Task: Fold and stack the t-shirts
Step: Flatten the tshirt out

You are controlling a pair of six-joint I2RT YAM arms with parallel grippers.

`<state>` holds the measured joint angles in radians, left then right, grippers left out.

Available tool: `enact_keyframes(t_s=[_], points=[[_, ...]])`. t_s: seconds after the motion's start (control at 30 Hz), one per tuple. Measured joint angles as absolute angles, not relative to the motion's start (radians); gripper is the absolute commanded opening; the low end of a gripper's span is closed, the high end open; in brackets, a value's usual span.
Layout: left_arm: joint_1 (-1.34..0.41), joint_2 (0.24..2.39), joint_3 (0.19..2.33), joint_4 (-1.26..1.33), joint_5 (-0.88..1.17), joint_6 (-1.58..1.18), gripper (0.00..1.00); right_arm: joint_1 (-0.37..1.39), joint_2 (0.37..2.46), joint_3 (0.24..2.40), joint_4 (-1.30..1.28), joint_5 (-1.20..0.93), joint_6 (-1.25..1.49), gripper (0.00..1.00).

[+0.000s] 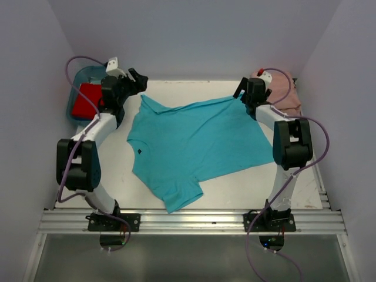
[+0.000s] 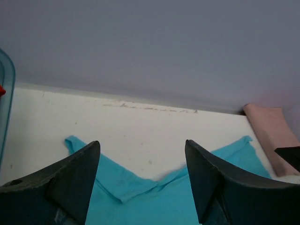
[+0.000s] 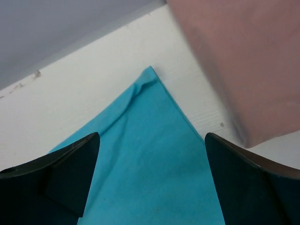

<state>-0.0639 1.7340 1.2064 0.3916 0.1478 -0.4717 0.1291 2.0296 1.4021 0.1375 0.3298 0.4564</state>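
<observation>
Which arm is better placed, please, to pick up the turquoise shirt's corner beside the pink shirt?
Right: the right gripper is open at that corner; the left gripper sits across the turquoise shirt.

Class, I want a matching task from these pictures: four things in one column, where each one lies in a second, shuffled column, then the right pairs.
Things
1. turquoise t-shirt
2. pink t-shirt
3. red t-shirt
4. blue tub

Places
A. at the far right corner of the table
B. at the far left corner of the scene
C. spread out mid-table
D. inside the tub

Pairs: 1-C, 2-A, 3-D, 4-B
</observation>
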Motion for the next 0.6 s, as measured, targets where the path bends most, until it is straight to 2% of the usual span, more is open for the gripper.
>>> enact_keyframes(t_s=[0.03, 0.07, 0.13, 0.17, 0.2, 0.23, 0.43, 0.6], points=[[-0.071, 1.692, 1.180, 0.412, 0.149, -0.480, 0.71, 0.129, 2.004, 1.390, 0.151, 0.323, 0.451, 0.98], [-0.079, 1.657, 1.151, 0.432, 0.151, -0.484, 0.56, 0.129, 1.984, 1.382, 0.161, 0.318, 0.448, 0.92], [-0.093, 1.617, 1.095, 0.453, 0.155, -0.496, 0.28, 0.130, 1.956, 1.376, 0.167, 0.291, 0.430, 0.41], [-0.098, 1.612, 1.071, 0.453, 0.161, -0.501, 0.08, 0.130, 1.950, 1.376, 0.165, 0.281, 0.427, 0.00], [-0.102, 1.620, 1.050, 0.446, 0.166, -0.509, 0.01, 0.130, 1.949, 1.376, 0.163, 0.268, 0.427, 0.00], [-0.104, 1.634, 1.031, 0.439, 0.170, -0.508, 0.00, 0.130, 1.951, 1.380, 0.149, 0.258, 0.432, 0.00], [-0.106, 1.775, 0.954, 0.378, 0.180, -0.515, 0.00, 0.130, 2.029, 1.425, 0.025, 0.140, 0.450, 0.00], [-0.110, 1.797, 0.902, 0.355, 0.176, -0.531, 0.00, 0.131, 2.088, 1.405, -0.039, 0.069, 0.468, 0.00]])
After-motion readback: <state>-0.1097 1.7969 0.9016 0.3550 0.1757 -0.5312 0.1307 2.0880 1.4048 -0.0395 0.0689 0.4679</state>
